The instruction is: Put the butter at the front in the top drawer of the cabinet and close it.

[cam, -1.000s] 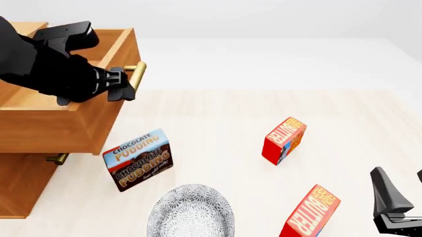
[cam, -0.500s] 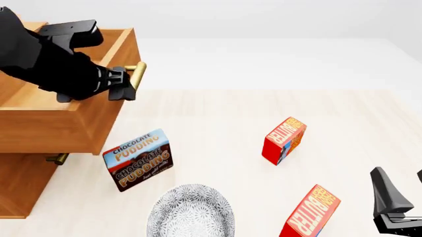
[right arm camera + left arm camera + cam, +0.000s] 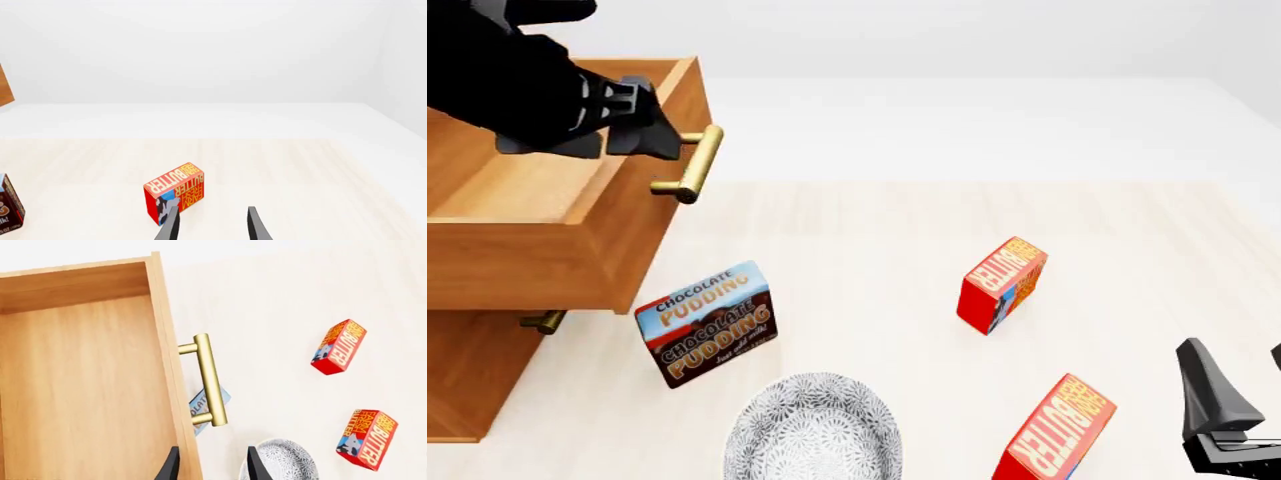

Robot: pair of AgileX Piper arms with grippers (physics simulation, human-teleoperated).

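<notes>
The front butter (image 3: 1054, 432) is a red box with an orange lettered face, tilted near the table's front edge; it also shows in the left wrist view as butter (image 3: 367, 439). A second look-alike box (image 3: 1001, 283) lies farther back. The cabinet (image 3: 474, 370) stands at the left with its top drawer (image 3: 574, 235) pulled out, bare inside (image 3: 80, 390). My left gripper (image 3: 647, 130) hovers open above the drawer's front, apart from the brass handle (image 3: 694, 165). Low at the right, my right gripper (image 3: 1241, 392) is open and holds nothing.
A brown-and-blue chocolate pudding box (image 3: 705, 322) stands just in front of the drawer. A patterned grey bowl (image 3: 814, 428) sits at the front centre. The lower drawer's handle (image 3: 545, 322) pokes out under the top drawer. The right wrist view shows the rear butter box (image 3: 175, 192) beyond the fingers.
My left gripper has let go of the top drawer's handle and risen up and back above the drawer front. The drawer stays pulled out. The right arm has not moved.
</notes>
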